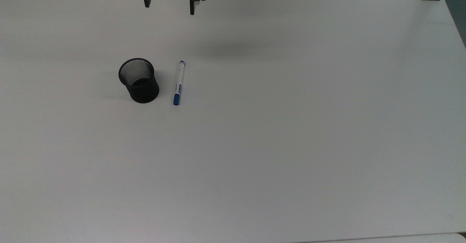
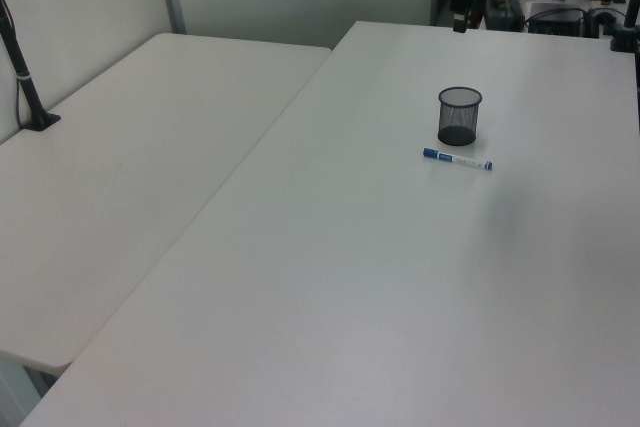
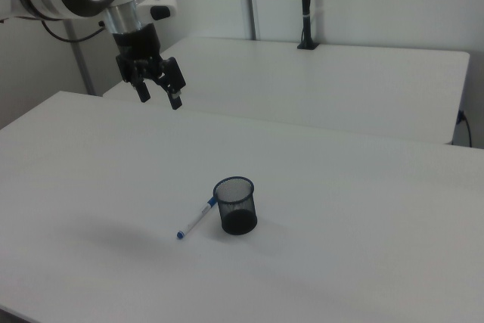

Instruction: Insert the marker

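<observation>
A: Where is the marker [image 1: 178,83]?

B: Flat on the white table [image 1: 291,144]. In the top view it lies just to the right of the black mesh cup [image 1: 138,80], close by but with a strip of bare table between them. Its long blue cap is toward the bottom of the top view and its small blue end toward the top.

A: And from the sides?

B: In the left view the marker [image 2: 457,159] lies crosswise just in front of the cup [image 2: 459,115], blue cap to the left view's left. In the right view the marker [image 3: 197,218] runs slantwise on the right view's left of the cup [image 3: 236,205], its upper end near the cup's rim.

A: Is the cup upright?

B: Yes, standing with its mouth up, and I see nothing inside it.

A: What about the gripper [image 1: 169,7]?

B: It hangs at the top edge of the top view, over the far side of the table and well apart from marker and cup. In the right view the gripper [image 3: 158,95] sits up in the air at the upper left, fingers pointing down.

A: How do the fingers stand?

B: Spread wide, a clear gap between the two black fingers [image 3: 175,100], and they have hold of nothing.

A: Anything else around?

B: A second white table [image 3: 340,81] beyond the first in the right view, with a black pole [image 3: 305,5] clamped at its far edge
</observation>
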Controlling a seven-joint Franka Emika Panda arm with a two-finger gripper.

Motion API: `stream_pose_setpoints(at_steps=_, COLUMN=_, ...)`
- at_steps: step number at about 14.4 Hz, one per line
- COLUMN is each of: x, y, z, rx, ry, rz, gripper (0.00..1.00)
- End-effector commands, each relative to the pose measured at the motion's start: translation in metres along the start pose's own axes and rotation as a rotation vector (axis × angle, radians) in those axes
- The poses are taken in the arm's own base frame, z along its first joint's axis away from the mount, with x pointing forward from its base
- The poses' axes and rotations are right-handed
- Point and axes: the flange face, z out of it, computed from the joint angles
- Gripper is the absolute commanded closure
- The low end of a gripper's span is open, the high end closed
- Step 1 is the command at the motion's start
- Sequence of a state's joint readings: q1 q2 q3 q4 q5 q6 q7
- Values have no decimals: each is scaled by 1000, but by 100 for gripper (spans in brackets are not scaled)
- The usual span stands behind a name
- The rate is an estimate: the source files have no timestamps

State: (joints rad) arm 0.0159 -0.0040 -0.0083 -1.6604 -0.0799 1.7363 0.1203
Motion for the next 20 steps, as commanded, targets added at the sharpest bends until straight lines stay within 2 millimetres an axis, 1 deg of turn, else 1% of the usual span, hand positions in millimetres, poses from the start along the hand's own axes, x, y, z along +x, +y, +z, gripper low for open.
stream_pose_setpoints(at_steps=1, x=-4, y=1, z=2, rx=19, ry=1, rz=-17, gripper=0)
stream_pose_setpoints(at_steps=9, x=-5, y=1, z=1, rx=19, ry=-1, rz=-21, gripper=0)
stream_pose_setpoints(at_steps=10, x=-5, y=7, z=2, rx=18, ry=-3, rz=-23, gripper=0)
stream_pose_setpoints(at_steps=12, x=-5, y=12, z=7, rx=2, ry=-14, rz=-172, gripper=0)
stream_pose_setpoints(at_steps=13, x=-3, y=20, z=19, rx=-2, ry=-37, rz=-241, gripper=0)
stream_pose_setpoints(at_steps=15, x=0, y=21, z=56, rx=-56, ry=-98, rz=-271, gripper=0)
stream_pose_setpoints(at_steps=16, x=1, y=18, z=71, rx=-86, ry=-129, rz=-288, gripper=0)
stream_pose_setpoints(at_steps=18, x=2, y=13, z=100, rx=-93, ry=-169, rz=-297, gripper=0)
stream_pose_setpoints(at_steps=19, x=4, y=10, z=115, rx=-94, ry=-152, rz=-271, gripper=0)
stream_pose_setpoints(at_steps=20, x=6, y=3, z=138, rx=-95, ry=-126, rz=-216, gripper=0)
